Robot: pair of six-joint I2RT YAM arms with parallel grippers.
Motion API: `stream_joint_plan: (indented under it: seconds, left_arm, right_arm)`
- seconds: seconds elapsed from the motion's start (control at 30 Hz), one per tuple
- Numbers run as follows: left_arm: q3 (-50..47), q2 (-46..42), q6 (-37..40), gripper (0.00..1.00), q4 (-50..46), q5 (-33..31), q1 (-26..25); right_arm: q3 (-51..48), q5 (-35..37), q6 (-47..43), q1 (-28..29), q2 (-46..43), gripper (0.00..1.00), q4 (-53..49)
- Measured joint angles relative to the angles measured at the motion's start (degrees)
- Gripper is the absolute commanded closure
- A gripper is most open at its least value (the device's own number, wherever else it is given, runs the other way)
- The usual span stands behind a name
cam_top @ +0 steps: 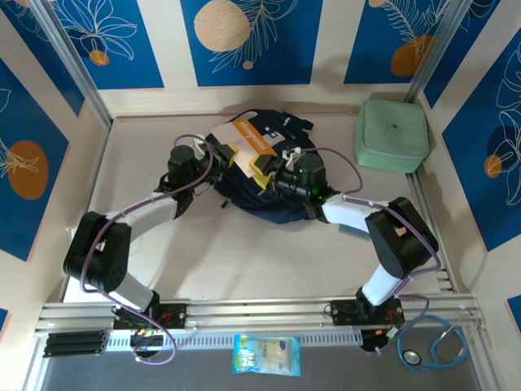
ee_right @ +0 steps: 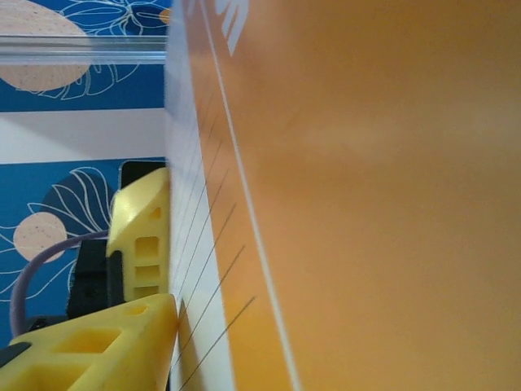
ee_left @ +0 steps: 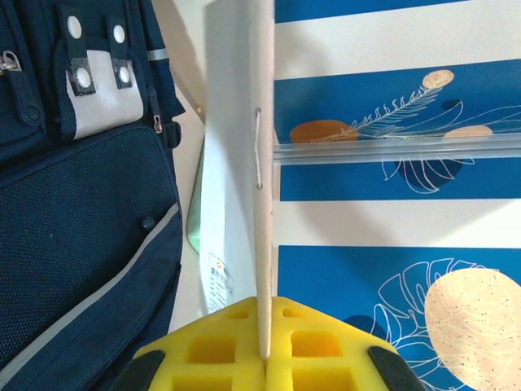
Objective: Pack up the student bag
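Blue wall panels (cam_top: 244,41) with pale leaf drawings and round orange and cream shapes close in a white desk (cam_top: 244,269), and right in the middle toward the back sits the student bag (cam_top: 269,199), navy, lying flat. Above it an orange and white booklet (cam_top: 248,140) is held up in the air, and both arms are on it. The left tool (cam_top: 225,155) is at the booklet's left edge; the left wrist view shows its yellow fingers (ee_left: 203,350) pinched tight on the thin white edge, the booklet rising edge-on from between them, with the bag's mesh pocket and grey-white studded panel just to the left. The right tool (cam_top: 264,169) is over at the booklet's near right corner. On the right wrist camera one yellow finger (ee_right: 106,346) sits against the white page edge while the orange cover hides the other, so the booklet is between the jaws, but I cannot tell whether they have clamped down on it. Off in the back right corner, well apart from the bag, rests a pale green zip case (cam_top: 391,134). Down at the near edge, past the rail, there is a snack packet (cam_top: 267,354), and a stethoscope (cam_top: 440,346) lies at the right corner.
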Motion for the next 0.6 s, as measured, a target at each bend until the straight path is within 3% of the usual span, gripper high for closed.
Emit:
stream_joint_plan:
  seconds: [0.3,0.43,0.57,0.6]
  left_arm:
    - [0.02,0.15,0.33,0.98,-1.03,-0.17,0.0]
    - [0.02,0.15,1.84,0.83,-3.19,-0.13,0.0]
    - [0.31,0.09,5.77,0.53,-8.22,-0.2,0.0]
    - [0.39,0.0,7.17,0.47,-9.81,-0.31,-0.02]
  right_arm:
    - [0.76,1.44,-1.6,-0.02,-1.01,0.7,-0.66]
    - [0.76,1.84,-3.13,-0.09,-2.23,0.84,-2.38]
    - [0.76,2.34,-5.6,-0.46,-3.78,1.0,-5.73]
    - [0.76,2.45,-6.32,-0.63,-4.39,1.0,-7.08]
